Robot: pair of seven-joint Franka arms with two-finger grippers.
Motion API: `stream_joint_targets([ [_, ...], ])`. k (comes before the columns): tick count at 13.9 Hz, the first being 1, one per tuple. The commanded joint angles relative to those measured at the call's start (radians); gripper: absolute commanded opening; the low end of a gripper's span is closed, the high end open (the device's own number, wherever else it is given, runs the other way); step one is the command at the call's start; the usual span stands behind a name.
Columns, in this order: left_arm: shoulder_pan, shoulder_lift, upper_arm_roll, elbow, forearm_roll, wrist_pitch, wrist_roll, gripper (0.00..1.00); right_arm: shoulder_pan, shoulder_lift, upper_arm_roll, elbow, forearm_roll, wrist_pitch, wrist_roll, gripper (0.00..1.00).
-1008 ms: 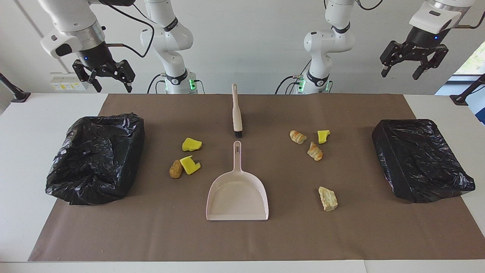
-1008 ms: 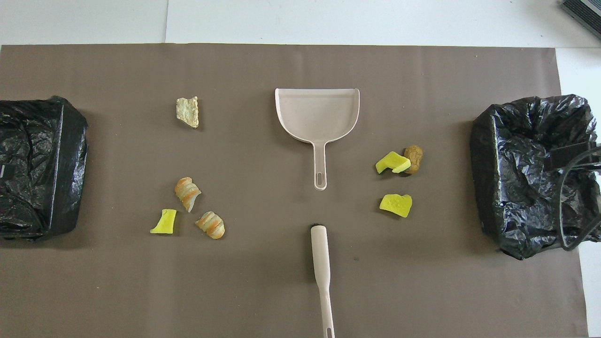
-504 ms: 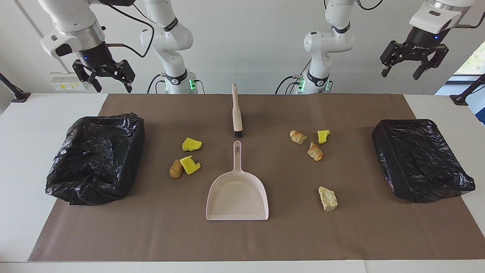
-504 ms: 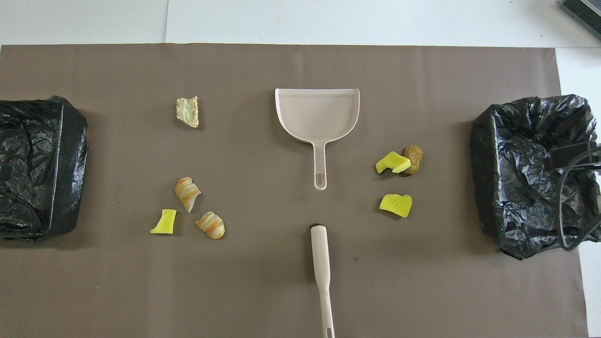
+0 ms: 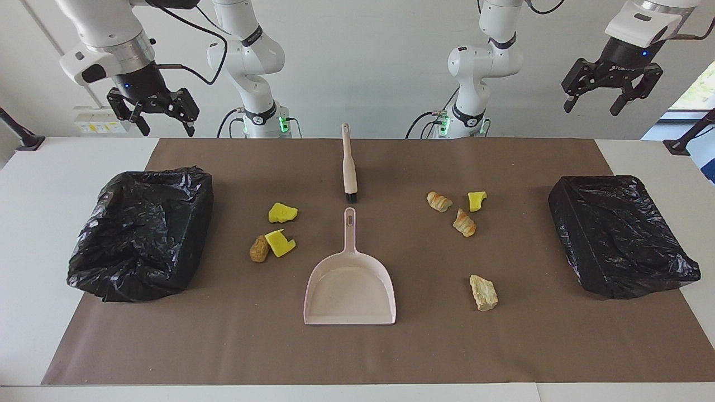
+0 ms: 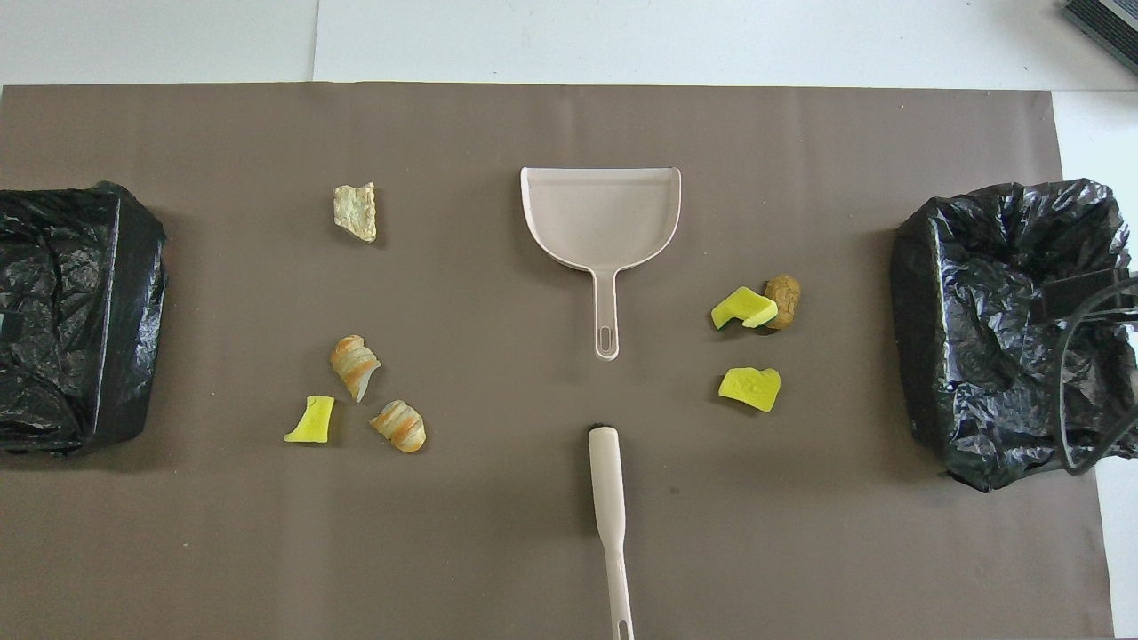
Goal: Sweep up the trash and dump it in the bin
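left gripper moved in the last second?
No. In the facing view the left gripper, fingers open and empty, has stayed still against the window frame beside it, up in the air at the left arm's end of the table.

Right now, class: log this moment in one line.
trash: unswept | dustpan: empty | brush: untouched | pincers left, right: open, raised
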Motion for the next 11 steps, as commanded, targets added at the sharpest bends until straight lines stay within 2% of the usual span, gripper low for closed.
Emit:
stream_joint_targets([
  [1,-0.002,-0.013,-0.004,-0.002,0.016,-0.016,-0.01,1.0,-0.006,-0.012,0.008,-0.015,0.003,0.008,0.011,1.0],
  [11,-0.019,-0.03,-0.039,-0.024,0.007,-0.012,-0.013,1.0,-0.006,-0.012,0.008,-0.015,0.003,0.008,0.011,1.0],
])
